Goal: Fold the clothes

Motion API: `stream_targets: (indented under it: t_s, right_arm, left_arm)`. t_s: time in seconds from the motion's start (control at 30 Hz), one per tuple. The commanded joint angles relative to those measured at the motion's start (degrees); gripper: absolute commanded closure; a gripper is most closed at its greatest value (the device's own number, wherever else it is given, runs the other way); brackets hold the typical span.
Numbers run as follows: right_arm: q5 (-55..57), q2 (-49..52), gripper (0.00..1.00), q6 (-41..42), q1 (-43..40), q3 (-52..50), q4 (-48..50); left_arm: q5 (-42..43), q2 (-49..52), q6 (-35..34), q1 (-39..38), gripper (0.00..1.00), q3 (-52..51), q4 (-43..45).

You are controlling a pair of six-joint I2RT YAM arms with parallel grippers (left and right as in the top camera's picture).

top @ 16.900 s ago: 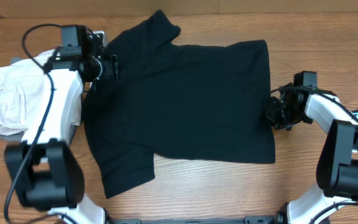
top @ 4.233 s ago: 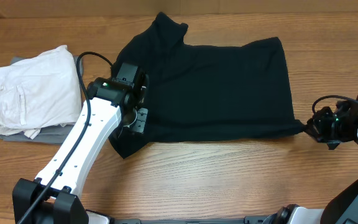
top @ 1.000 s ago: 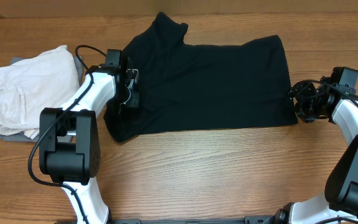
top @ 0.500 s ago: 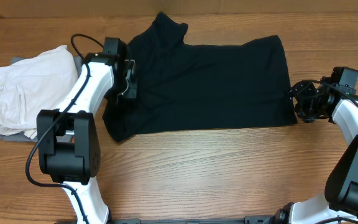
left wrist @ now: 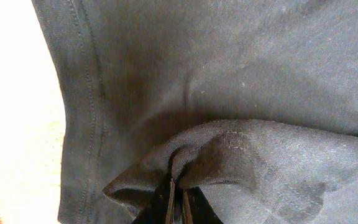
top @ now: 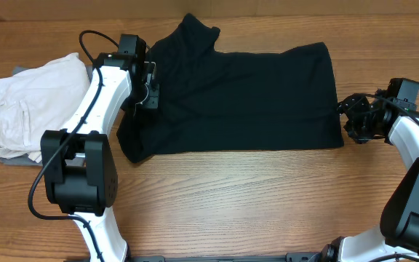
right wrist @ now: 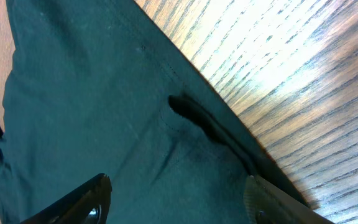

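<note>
At the far left of the wooden table (top: 231, 204) a folded off-white garment (top: 28, 102) sits on a grey piece (top: 13, 159). Just right of it, the left gripper (top: 150, 91) is at the left edge of the black T-shirt (top: 246, 94), its jaws pressed together on a pinch of the fabric. The left wrist view shows a small ridge of cloth gathered between the closed fingertips (left wrist: 169, 202), with a stitched hem running down beside it.

The shirt lies spread across the middle of the table. One sleeve points toward the far edge, and the lower left corner juts toward the near edge beside the left arm.

At the shirt's lower right corner is the right gripper (top: 351, 124), jaws spread wide. In the right wrist view its two fingertips are both over the cloth, left of the shirt's edge, where a small crease sits next to the bare wood. Whether they touch the cloth I cannot tell.
</note>
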Motion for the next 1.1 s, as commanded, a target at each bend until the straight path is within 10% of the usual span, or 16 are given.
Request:
stream_targets:
  t_s: [0.0,0.13,0.4,0.67,1.07]
  right_arm:
    - [0.55,0.04,0.28,-0.39,-0.09,-0.02,0.26]
    - [0.55,0.04,0.28,-0.39,-0.09,-0.02,0.24]
    - [0.55,0.04,0.27,-0.39,-0.09,-0.02,0.22]
    - [0.55,0.04,0.27,-0.39,-0.09,-0.02,0.00]
    - [0.57,0.04,0.27,-0.37,-0.09,-0.02,0.02]
  left_arm:
    - [-0.98,0.92,0.31,-0.39,0.95,1.29,-0.26]
    - [-0.98,0.92,0.31,-0.39,0.80,1.29,-0.28]
    - [-0.98,0.92,0.33,-0.39,0.96,1.29,-0.42]
    - [-1.25,0.94,2.93,-0.39,0.37,-1.36,0.35]
    - [-1.79,0.96,4.37,-0.37,0.45,-8.81,6.23]
